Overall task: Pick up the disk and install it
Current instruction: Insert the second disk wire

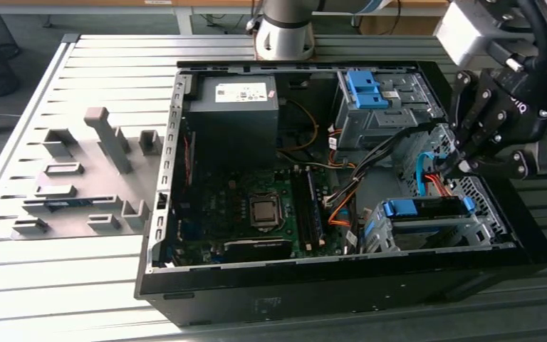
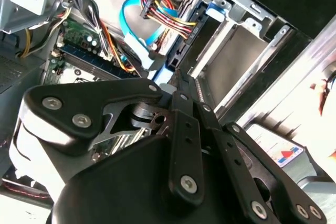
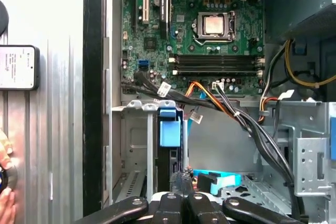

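The gripper's black linkages are crowding the foreground in both wrist views, and the gripper [image 3: 184, 178] is reaching down into the open computer case [image 1: 350, 274] with its two fingers drawn tight together, nothing showing between them. In the exterior view the gripper [image 1: 461, 165] is hanging over the case's edge on the exterior view's right, just above the metal drive cage [image 1: 483, 235] in the near corner on that side. The disk [image 1: 426, 208] is sitting inside that cage, its blue rail lying across the cage's top; in the first wrist view it is standing edge-on in its slot, with the blue tab [image 3: 169, 129] facing the camera. The narrowed fingertips are ending just beside the disk's end, which looks like a pressing pose and not a grasp, though whether they are touching it cannot be told. The blue data cable [image 2: 131, 30] and the bundle of coloured wires [image 2: 160, 6] are looping beside the cage, near the fingertips. Outside the case, a flat labelled device [image 3: 18, 66] is lying on the bench, with a person's hand [image 3: 4, 195] near it.
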You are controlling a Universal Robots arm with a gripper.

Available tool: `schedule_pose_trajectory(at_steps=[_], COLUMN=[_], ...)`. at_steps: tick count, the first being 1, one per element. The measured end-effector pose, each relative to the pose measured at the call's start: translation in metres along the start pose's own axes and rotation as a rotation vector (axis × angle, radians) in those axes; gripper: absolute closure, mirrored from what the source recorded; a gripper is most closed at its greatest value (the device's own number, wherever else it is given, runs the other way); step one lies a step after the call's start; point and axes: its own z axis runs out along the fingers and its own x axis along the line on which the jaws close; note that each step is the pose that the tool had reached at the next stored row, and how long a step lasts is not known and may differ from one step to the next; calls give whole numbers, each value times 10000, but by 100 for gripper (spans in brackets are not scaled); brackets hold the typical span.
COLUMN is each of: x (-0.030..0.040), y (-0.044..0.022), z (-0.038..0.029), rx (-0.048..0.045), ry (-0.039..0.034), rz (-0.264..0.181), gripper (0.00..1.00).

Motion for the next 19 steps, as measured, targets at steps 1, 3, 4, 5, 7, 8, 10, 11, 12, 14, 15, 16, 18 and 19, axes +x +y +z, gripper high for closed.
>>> schedule_pose_trajectory(at_steps=[1,3,4,5,7,8,10,11,12,14,15,16,18,19], x=[-9,-34,-51,-69,-235,-251,-287,-307,-328,-354,-361,-367,-373,-373], y=[0,1,2,2,6,7,7,8,8,9,9,9,9,9], z=[-3,-16,-23,-26,-27,-26,-26,-26,-26,-24,-23,-21,-11,-9], rx=[0,0,-1,0,-44,-48,-53,-55,-56,-59,-59,-58,-55,-55], ry=[0,5,14,32,413,432,473,496,520,591,635,676,780,784], rz=[-1,-2,0,-1,6,6,7,7,7,8,9,9,12,13], gripper=[89,89,89,89,89,89,89,89,89,89,89,89,76,76])
